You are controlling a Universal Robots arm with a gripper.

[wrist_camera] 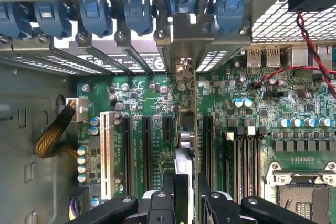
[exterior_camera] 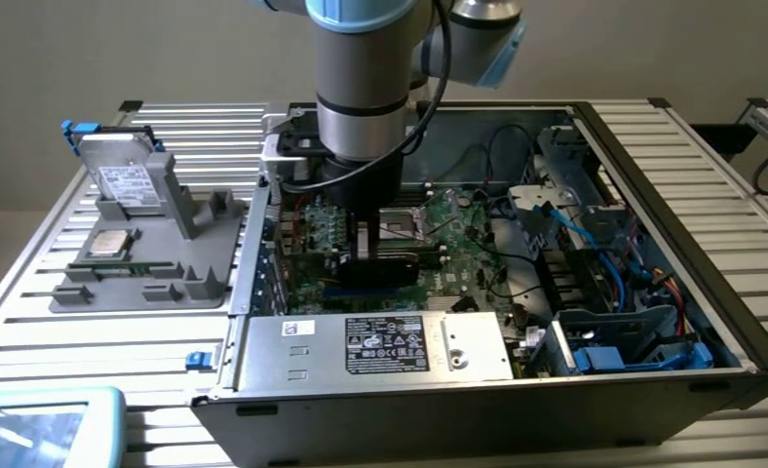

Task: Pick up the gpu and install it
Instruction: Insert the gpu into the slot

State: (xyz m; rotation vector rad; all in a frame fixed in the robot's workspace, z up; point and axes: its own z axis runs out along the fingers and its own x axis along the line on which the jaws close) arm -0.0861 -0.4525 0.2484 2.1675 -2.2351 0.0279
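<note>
Our hand (wrist_camera: 186, 195) is pinching the gpu (wrist_camera: 185, 153) edge-on over the motherboard (wrist_camera: 262, 103) slots inside the case (exterior_camera: 488, 409), so we'd line its edge up with the slot and press straight down evenly, no tilting.

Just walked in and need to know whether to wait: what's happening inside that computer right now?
A single robot arm reaches down into the open computer case. Its gripper is closed on the gpu, holding it edge-on over the motherboard among the expansion slots, its metal bracket toward the case's rear openings. Whether the card is fully seated cannot be told. A hard drive stands in the grey holder on the exterior view's left.
</note>
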